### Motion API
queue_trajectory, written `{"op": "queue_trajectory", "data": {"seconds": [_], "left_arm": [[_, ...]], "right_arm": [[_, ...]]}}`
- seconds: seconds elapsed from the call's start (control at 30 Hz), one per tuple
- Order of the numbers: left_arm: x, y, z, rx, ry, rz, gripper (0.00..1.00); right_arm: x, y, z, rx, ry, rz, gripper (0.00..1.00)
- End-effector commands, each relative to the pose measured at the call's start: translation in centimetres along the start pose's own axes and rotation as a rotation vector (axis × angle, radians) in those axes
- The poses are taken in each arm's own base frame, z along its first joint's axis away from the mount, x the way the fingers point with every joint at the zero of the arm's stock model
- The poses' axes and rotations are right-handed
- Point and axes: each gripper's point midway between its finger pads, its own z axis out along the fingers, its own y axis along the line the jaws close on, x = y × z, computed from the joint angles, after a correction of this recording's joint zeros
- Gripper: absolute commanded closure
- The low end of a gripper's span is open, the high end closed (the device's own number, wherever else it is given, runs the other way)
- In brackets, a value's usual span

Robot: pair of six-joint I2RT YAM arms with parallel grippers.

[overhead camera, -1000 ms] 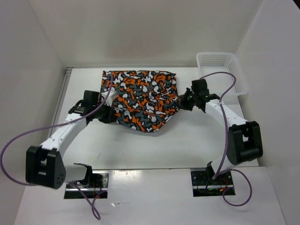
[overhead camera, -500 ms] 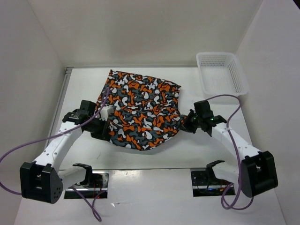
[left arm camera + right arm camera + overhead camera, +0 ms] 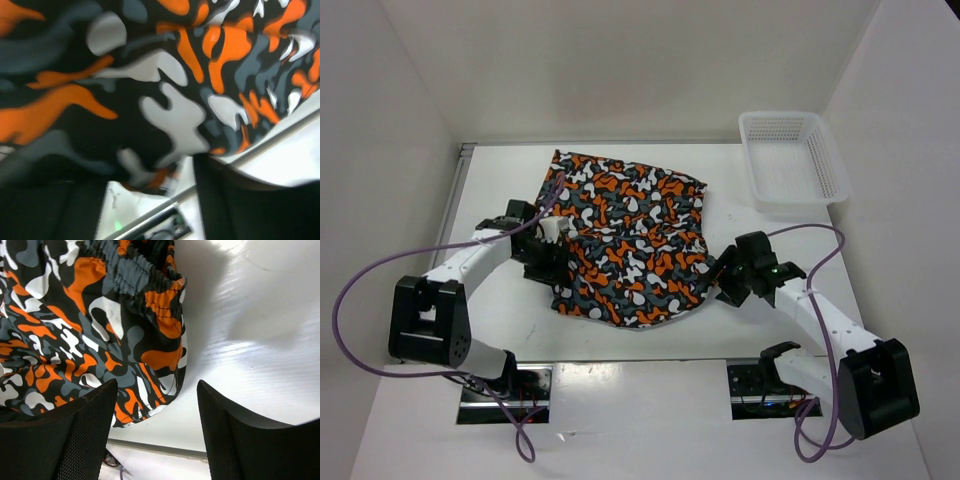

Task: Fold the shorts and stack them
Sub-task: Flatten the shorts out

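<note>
My left gripper (image 3: 548, 264) and right gripper (image 3: 727, 281) both stand apart, empty, at the near corners of the shorts (image 3: 630, 235) lying on the table (image 3: 500, 185); I should close both on the cloth's edges next

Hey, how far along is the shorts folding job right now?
Done: the shorts lie spread on the table, near edge rumpled. In hand: nothing; the left gripper and right gripper stand open at their side edges. Still to do: no neat fold shows yet and no stack is visible, so folding and stacking remain.
</note>
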Motion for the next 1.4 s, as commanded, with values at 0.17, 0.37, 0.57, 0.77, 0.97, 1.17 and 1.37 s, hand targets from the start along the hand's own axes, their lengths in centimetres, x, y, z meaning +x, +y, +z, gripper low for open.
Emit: {"op": "queue_trajectory", "data": {"seconds": [0.17, 0.37, 0.57, 0.77, 0.97, 1.17, 1.37], "left_arm": [[-5.0, 1.2, -1.4, -0.061, -0.145, 0.039, 0.17], [-5.5, 2.4, 0.5, -0.075, -0.154, 0.042, 0.38], [-6.9, 3.7, 0.1, -0.146, -0.193, 0.054, 0.84], [-9.4, 5.3, 2.6, -0.152, -0.149, 0.036, 1.00], [-12.4, 7.2, 4.3, -0.174, -0.145, 0.024, 1.00], [-19.0, 9.8, 3.1, -0.284, -0.190, 0.024, 0.94], [-18.6, 8.2, -2.5, -0.276, -0.281, 0.023, 0.00]], "right_arm": [[-1.5, 1.1, 0.1, -0.028, -0.080, -0.015, 0.35], [-3.3, 1.8, 2.6, 0.031, -0.105, -0.062, 0.60], [-4.1, 2.4, 4.1, 0.048, -0.110, -0.061, 0.99], [-4.1, 1.8, 4.1, 0.070, -0.120, -0.030, 1.00], [-3.1, 1.0, 3.2, 0.064, -0.130, 0.056, 1.00], [-1.9, 2.0, 4.5, 0.060, -0.094, 0.098, 1.00], [-1.7, 3.0, 4.4, 0.042, -0.090, 0.091, 1.00]]}}
